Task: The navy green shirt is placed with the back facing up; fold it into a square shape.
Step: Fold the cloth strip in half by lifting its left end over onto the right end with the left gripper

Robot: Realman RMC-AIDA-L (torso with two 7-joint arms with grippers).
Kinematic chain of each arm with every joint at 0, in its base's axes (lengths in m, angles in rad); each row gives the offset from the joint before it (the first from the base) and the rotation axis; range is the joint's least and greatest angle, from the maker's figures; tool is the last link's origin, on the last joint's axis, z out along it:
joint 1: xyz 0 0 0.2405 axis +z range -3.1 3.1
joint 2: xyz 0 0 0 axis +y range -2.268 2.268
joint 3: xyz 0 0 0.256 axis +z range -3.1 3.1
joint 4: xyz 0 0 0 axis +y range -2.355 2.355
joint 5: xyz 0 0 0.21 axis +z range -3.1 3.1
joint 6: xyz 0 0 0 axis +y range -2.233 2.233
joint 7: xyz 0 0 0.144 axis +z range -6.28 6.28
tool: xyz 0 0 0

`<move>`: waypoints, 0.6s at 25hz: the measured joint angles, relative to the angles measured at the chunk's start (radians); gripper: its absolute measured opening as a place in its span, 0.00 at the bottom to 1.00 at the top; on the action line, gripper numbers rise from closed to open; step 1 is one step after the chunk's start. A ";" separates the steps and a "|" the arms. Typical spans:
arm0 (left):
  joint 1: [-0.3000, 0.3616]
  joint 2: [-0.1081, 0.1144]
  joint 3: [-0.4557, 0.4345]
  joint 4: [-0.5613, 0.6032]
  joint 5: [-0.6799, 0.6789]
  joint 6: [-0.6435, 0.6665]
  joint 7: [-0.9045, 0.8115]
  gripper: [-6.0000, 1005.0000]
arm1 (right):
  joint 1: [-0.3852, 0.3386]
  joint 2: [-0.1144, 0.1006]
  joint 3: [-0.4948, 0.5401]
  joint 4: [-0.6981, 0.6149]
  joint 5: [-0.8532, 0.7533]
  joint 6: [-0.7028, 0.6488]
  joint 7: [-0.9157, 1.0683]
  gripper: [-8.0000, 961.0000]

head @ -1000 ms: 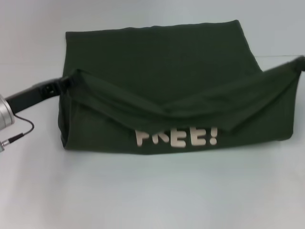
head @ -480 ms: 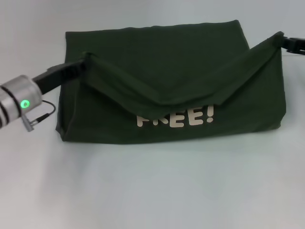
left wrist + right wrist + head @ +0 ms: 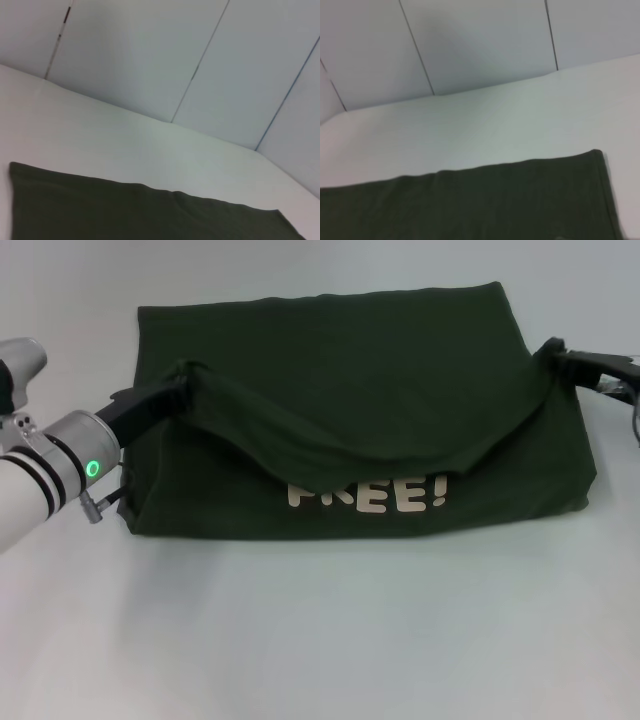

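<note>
Navy green shirt (image 3: pixel 340 380) lies flat on the white table (image 3: pixel 320 640), spread wide across the middle of the head view, with its near edge lifted off the surface and pulled toward the far side. White "FREE!" lettering (image 3: pixel 367 495) shows on the exposed underlayer near the front, part of it covered by the sagging fold. Left gripper (image 3: pixel 180 380) is clamped on the raised hem at the shirt's left side; right gripper (image 3: pixel 552 352) is pinched on the matching corner at the right side. Fabric between them droops in a shallow V, lowest point just above the lettering. Both wrist views look over the far hem of the shirt toward the wall panels (image 3: pixel 150 55); neither shows its own fingers, so the grip is read from the head view only, where cloth bunches tight at each tip. Step in hand, as I judge it: the lengthwise fold, carrying the near edge over to the far edge. Late in the fold, corners most of the way across. Next move calls for both grippers to open and let go of the hem about where they are now, short of the far corners. Uneven release would skew the fold.
</note>
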State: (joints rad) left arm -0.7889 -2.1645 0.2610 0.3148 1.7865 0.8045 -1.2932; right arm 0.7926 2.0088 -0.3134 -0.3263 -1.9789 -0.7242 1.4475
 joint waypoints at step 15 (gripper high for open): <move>0.005 0.000 0.000 -0.016 -0.038 -0.003 0.032 0.04 | 0.000 0.016 -0.008 0.018 0.052 0.018 -0.041 0.09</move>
State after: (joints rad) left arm -0.7844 -2.1644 0.2605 0.2984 1.7485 0.8016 -1.2615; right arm 0.7922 2.0244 -0.3219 -0.3083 -1.9268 -0.7065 1.4062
